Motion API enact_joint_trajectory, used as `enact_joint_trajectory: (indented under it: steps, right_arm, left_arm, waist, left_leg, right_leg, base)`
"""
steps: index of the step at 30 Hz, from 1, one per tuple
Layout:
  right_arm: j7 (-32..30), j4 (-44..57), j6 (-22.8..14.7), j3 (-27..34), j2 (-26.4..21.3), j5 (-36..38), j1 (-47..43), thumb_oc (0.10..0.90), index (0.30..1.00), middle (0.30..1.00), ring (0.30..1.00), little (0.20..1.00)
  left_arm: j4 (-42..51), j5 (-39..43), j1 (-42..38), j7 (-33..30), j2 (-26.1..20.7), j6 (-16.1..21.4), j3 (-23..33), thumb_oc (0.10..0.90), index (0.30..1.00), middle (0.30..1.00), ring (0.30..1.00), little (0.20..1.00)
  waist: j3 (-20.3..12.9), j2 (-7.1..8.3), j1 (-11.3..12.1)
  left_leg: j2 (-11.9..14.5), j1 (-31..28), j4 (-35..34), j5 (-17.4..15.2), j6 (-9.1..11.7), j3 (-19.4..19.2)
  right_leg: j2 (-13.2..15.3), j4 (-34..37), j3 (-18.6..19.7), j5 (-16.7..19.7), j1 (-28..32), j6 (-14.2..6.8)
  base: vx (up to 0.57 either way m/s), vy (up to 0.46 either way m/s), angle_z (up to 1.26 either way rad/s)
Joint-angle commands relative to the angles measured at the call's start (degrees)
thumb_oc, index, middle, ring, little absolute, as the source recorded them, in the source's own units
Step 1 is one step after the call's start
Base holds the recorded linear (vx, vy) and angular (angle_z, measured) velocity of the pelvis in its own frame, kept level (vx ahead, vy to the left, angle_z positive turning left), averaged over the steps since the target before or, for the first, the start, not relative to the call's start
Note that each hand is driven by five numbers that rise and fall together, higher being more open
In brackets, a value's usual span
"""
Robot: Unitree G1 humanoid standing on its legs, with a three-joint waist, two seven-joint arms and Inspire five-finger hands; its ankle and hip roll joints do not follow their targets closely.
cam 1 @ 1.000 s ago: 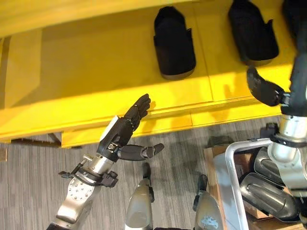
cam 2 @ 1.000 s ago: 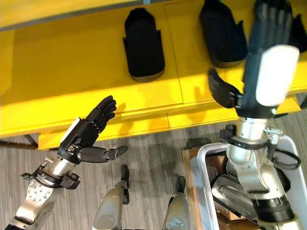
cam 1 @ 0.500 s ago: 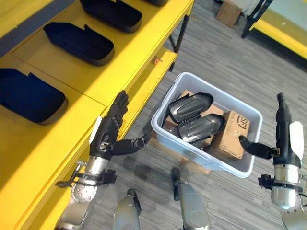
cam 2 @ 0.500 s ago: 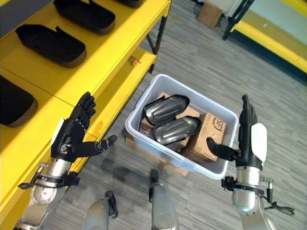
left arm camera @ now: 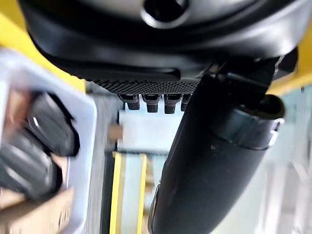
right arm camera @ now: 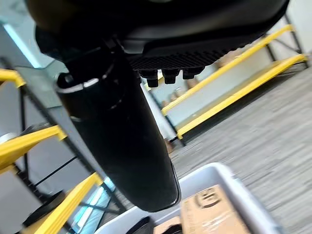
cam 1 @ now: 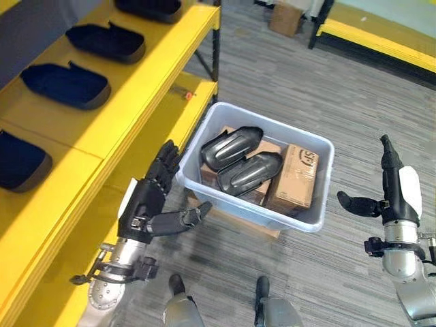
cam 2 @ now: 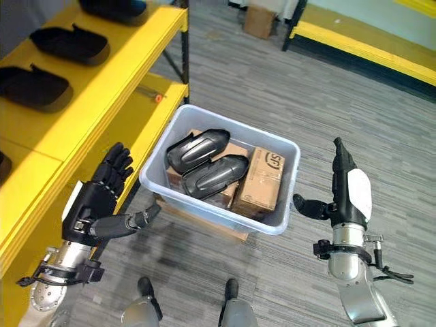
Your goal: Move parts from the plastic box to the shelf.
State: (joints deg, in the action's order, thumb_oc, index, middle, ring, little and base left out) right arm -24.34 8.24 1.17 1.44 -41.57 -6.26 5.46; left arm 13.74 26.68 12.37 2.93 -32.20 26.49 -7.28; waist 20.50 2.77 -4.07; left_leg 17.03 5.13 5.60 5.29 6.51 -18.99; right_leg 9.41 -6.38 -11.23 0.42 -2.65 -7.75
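A pale grey plastic box (cam 1: 319,223) stands on the floor with two dark grey shell-shaped parts (cam 1: 231,147) (cam 1: 248,174) lying on cardboard boxes (cam 1: 296,176) inside it. To its left runs the yellow shelf (cam 1: 102,109), where several black parts (cam 1: 67,85) lie in a row. My left hand (cam 1: 151,199) is open, held between the shelf's edge and the box's left wall, empty. My right hand (cam 1: 390,192) is open with fingers pointing forward, to the right of the box and apart from it, also empty.
The plastic box rests on a flat cardboard sheet (cam 1: 240,223). A second yellow rack (cam 1: 381,41) stands at the far right, with a small cardboard box (cam 1: 285,17) on the floor beside it. Grey striped floor lies between the two racks.
The whole view has swung from the shelf toward the floor, bringing the box to the middle. Both hands stay open and empty, now either side of the box.
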Motion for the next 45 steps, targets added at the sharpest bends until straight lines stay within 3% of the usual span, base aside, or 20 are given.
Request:
enact_joint_trajectory:
  steps: [1,4,5,6,7,8,10,11,14,15,17,20,25,31,38,42,45]
  right_arm:
    - [-1.98,3.13,-3.81,-1.63,-3.46,-1.67,-10.06,0.9,1.0,1.0,1.0,1.0]
    - [0.0,2.66,-1.63,-5.65,-2.57,-2.49,-15.08,0.9,1.0,1.0,1.0,1.0]
    - [0.14,2.21,-1.56,-6.36,-2.34,-2.06,-16.17,0.9,1.0,1.0,1.0,1.0]
    - [-0.13,1.06,-1.84,-8.12,-1.56,-2.89,-18.32,0.9,1.0,1.0,1.0,1.0]
    - [0.36,-0.59,-2.4,-10.09,-0.46,-4.89,-20.6,0.9,1.0,1.0,1.0,1.0]
    - [1.33,-1.22,-2.79,-11.26,0.09,-5.62,-21.82,0.9,1.0,1.0,1.0,1.0]
    - [2.34,-0.18,-1.5,-13.11,0.92,-6.98,-22.47,0.9,1.0,1.0,1.0,1.0]
    - [3.49,0.24,-1.92,-14.21,1.36,-6.3,-22.6,0.9,1.0,1.0,1.0,1.0]
    - [5.23,-0.75,-2.95,-15.92,1.18,-0.26,-25.19,0.9,1.0,1.0,1.0,1.0]
    - [7.95,-2.14,-2.85,-17.02,2.57,9.04,-26.58,0.9,1.0,1.0,1.0,1.0]
    - [10.56,-2.34,-2.54,-16.47,4.31,18.62,-25.42,0.9,1.0,1.0,1.0,1.0]
    - [8.0,-3.11,-5.72,-15.0,6.96,17.86,-22.31,0.9,1.0,1.0,1.0,1.0]
    - [6.95,-3.5,-5.93,-14.46,11.28,26.2,-22.23,0.9,1.0,1.0,1.0,1.0]
    - [6.2,-1.96,-4.36,-15.28,13.67,25.43,-25.3,0.9,1.0,1.0,1.0,1.0]
    - [4.37,-2.32,-3.45,-15.01,15.35,33.3,-31.77,0.9,1.0,1.0,1.0,1.0]
    - [3.38,-2.02,-4.7,-15.28,15.77,29.13,-36.83,0.9,1.0,1.0,1.0,1.0]
    - [4.77,-0.72,-2.08,-15.58,15.66,26.66,-43.24,0.9,1.0,1.0,1.0,1.0]
  left_arm:
    - [4.11,0.19,-6.04,-0.79,0.18,6.36,0.54,0.9,1.0,1.0,1.0,1.0]
    - [3.07,-0.17,-8.45,-1.22,1.08,5.86,-1.31,0.9,1.0,1.0,1.0,1.0]
    - [2.93,0.43,-9.08,-0.8,1.37,5.56,-1.49,0.9,1.0,1.0,1.0,1.0]
    - [2.63,0.4,-9.52,-1.6,2.05,5.5,-1.76,0.9,1.0,1.0,1.0,1.0]
    - [2.56,-0.86,-9.51,-2.96,2.5,5.72,-1.8,0.9,1.0,1.0,1.0,1.0]
    - [2.71,-1.33,-9.36,-3.59,2.77,5.9,-1.63,0.9,1.0,1.0,1.0,1.0]
    - [3.87,-2.56,-8.73,-4.72,3.81,5.04,-1.49,0.9,1.0,1.0,1.0,1.0]
    - [3.67,-3.78,-8.54,-5.95,4.4,5.41,-1.97,0.9,1.0,1.0,1.0,1.0]
    - [2.06,-3.8,-9.42,-7.37,4.32,6.97,-2.01,0.9,1.0,1.0,1.0,1.0]
    - [1.3,-3.92,-10.16,-7.68,4.18,6.85,-1.74,0.9,1.0,1.0,1.0,1.0]
    - [0.68,-3.88,-11.22,-6.76,4.42,5.98,-1.82,0.9,1.0,1.0,1.0,1.0]
    - [0.09,-3.34,-12.92,-5.5,3.89,5.05,-2.48,0.9,1.0,1.0,1.0,1.0]
    - [0.45,-4.01,-15.86,-6.2,3.62,4.12,-4.23,0.9,1.0,1.0,1.0,1.0]
    - [0.65,-4.12,-19.08,-6.86,3.44,2.63,-4.76,0.9,1.0,1.0,1.0,1.0]
    - [1.05,-3.29,-20.8,-4.82,3.16,0.68,-4.99,0.9,1.0,1.0,1.0,1.0]
    - [1.5,-2.78,-22.2,-4.65,2.94,-0.31,-5.28,0.9,1.0,1.0,1.0,1.0]
    - [1.6,-2.61,-23.2,-4.56,3.04,-0.88,-5.53,0.9,1.0,1.0,1.0,1.0]
  waist:
    - [-1.81,-0.46,0.34]
    - [-0.82,-1.67,0.14]
    - [-0.36,-1.96,0.11]
    - [0.22,-2.35,0.89]
    - [0.82,-2.79,1.89]
    - [1.12,-3.01,2.46]
    - [0.68,-3.51,2.95]
    - [1.02,-3.33,3.02]
    - [1.79,-3.52,3.21]
    - [2.47,-3.9,3.92]
    - [2.97,-4.18,3.42]
    - [3.58,-4.27,3.26]
    - [4.54,-4.05,3.69]
    - [5.87,-4.19,4.49]
    - [7.42,-4.75,6.12]
    - [8.25,-5.34,6.72]
    - [9.05,-5.93,7.49]
  left_leg:
    - [2.76,-1.19,3.3,-5.77,-0.6,2.85]
    - [4.18,2.34,16.35,-0.7,1.47,4.91]
    - [4.26,4.41,18.52,0.93,0.97,5.45]
    - [0.9,6.1,19.87,-0.02,-0.16,9.42]
    - [-2.21,6.87,18.16,-0.46,-1.13,13.28]
    - [-3.39,6.6,14.94,-0.29,-1.44,14.9]
    - [-1.26,5.52,2.26,5.52,0.31,16.83]
    - [1.23,5.93,-3.34,9.13,1.24,19.21]
    - [0.76,6.81,-4.09,7.55,0.88,21.69]
    - [-0.66,7.28,-3.12,5.39,1.06,24.16]
    - [-1.05,6.5,-2.29,2.53,0.9,22.38]
    - [-2.98,6.2,-0.53,-0.68,0.4,21.18]
    - [-5.28,6.5,-0.52,-2.74,-0.84,19.89]
    - [-6.62,7.91,-1.58,-2.67,-1.58,18.96]
    - [-7.51,9.88,-1.5,-2.22,-1.75,19.44]
    - [-8.24,11.19,-0.76,-2.29,-2.2,19.92]
    - [-9.07,12.28,-0.02,-2.31,-2.43,20.5]
  right_leg:
    - [-1.72,-6.22,-0.55,-7.02,-2.63,4.62]
    - [-3.33,-8.02,0.29,-8.81,-3.1,7.92]
    - [-3.71,-7.6,-0.27,-7.91,-3.3,8.89]
    - [-3.94,-7.75,1.36,-7.64,-3.41,8.83]
    - [-4.36,-8.11,3.52,-7.45,-3.49,8.38]
    - [-4.67,-8.13,4.99,-7.36,-3.34,7.96]
    - [-5.01,-7.54,7.02,-7.61,-2.36,7.15]
    - [-4.7,-8.91,8.53,-8.64,-2.22,7.47]
    - [-4.5,-10.72,10.61,-9.7,-3.63,7.26]
    - [-4.61,-13.11,12.47,-10.57,-5.4,6.85]
    - [-4.07,-14.64,12.06,-11.11,-6.15,6.43]
    - [-2.7,-14.23,11.39,-10.0,-7.23,4.62]
    - [-0.53,-9.56,9.28,-7.1,-7.54,3.2]
    - [0.46,-5.05,7.5,-5.06,-7.39,2.8]
    - [1.1,-3.28,6.1,-4.07,-7.67,2.72]
    - [1.13,-3.83,5.91,-4.23,-8.62,2.92]
    - [1.35,-4.58,5.62,-4.43,-9.38,3.05]
  base:
    - [-0.03,-0.242,-0.2]
    - [-0.04,-0.23,-0.21]
    - [-0.07,-0.122,-0.21]
    - [-0.04,0.022,-0.03]
    - [0.06,0.138,-0.11]
    - [0.16,0.278,-0.5]
    - [0.27,0.438,-0.79]
    - [0.22,0.461,-0.52]
    - [0.06,0.302,-0.49]
    - [0.07,0.29,-0.77]
    - [0.09,0.194,-1.03]
    - [0.07,0.123,-0.72]
    - [0.0,0.061,-0.03]
    - [0.0,0.011,0.02]
    - [-0.01,-0.034,0.0]
    - [-0.01,-0.003,0.02]
    - [-0.02,-0.001,0.06]
